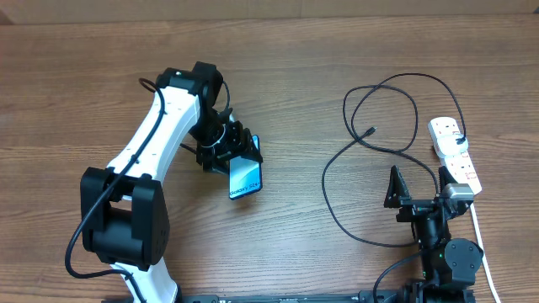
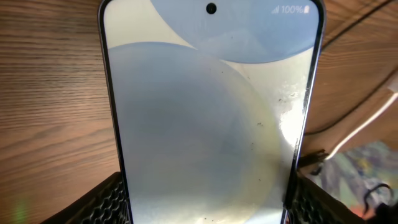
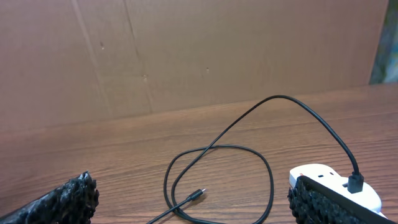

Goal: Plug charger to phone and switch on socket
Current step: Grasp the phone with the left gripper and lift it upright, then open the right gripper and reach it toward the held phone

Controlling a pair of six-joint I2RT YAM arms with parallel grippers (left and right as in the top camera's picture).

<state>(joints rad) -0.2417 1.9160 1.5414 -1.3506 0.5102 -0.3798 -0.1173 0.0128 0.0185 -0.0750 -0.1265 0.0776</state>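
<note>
My left jaws pinch the slick phone point(image 2: 211, 124) by its edges, right jaws wide open; I'd grab that floppy charger point(image 3: 277, 97) near its tip point(image 3: 198, 194).

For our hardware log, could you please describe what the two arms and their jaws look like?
The left arm has white tubular links, boxy black joint housings and a thin black cable looped alongside. The right arm looks mostly black, with a small grey block near its wrist. Both pairs of jaws are black and mesh-textured.

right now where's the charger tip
The small black connector tip lies right of centre in the overhead view, inside the looped thin black cable, left of the white power strip.
</note>
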